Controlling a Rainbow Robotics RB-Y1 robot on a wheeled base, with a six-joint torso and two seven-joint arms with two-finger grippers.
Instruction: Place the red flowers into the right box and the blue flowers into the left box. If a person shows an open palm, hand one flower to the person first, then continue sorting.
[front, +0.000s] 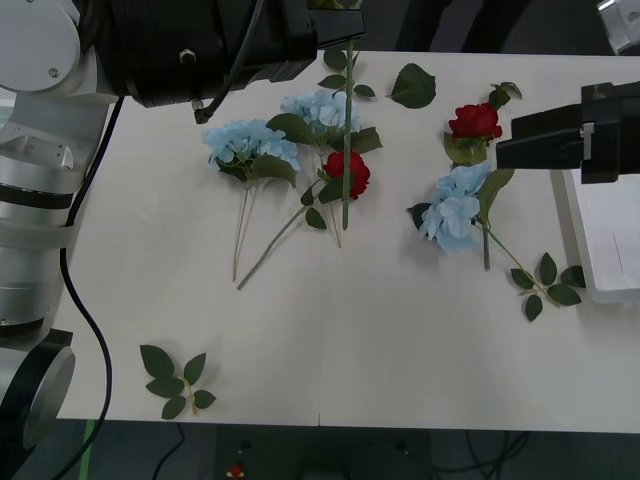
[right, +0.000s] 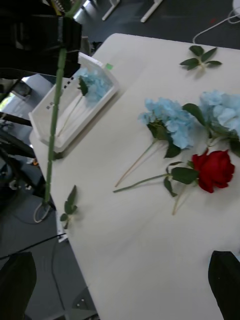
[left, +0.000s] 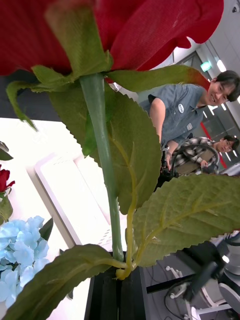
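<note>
Found left gripper (right: 59, 40) clamped on the stem of one red rose (left: 150, 25), black jaws closed tight around it. Saw the head out past the fingertips with broad leaves just under it. Traced the long bare stem (right: 52, 125) hanging down below the gripper, near upright, long axis roughly vertical. In the front view, read the same stem as a straight line running away from the robot, crossing over a second red rose (front: 348, 172) lying on the table (front: 330, 340).

Found right gripper (front: 515, 142) holding nothing, fingers (right: 17, 282) spread wide apart, hovering above the table. Noted a third red rose (front: 474, 122) just beside its tips and a blue hydrangea (front: 455, 205) lying just below them, stem pointing towards the robot.

Noted two more hydrangeas (front: 250, 140) (front: 320, 108) lying under and near the left gripper, stems also pointing towards the robot.

Saw the left box (right: 47, 122) beyond the left gripper from the right wrist camera, with one blue hydrangea head (right: 95, 82) in it, stem laid along the tray's length. Saw the right box (front: 610, 240) just outboard of the right gripper; couldn't tell its contents.

Spotted loose leaf sprigs (front: 175, 380) scattered on the table.
</note>
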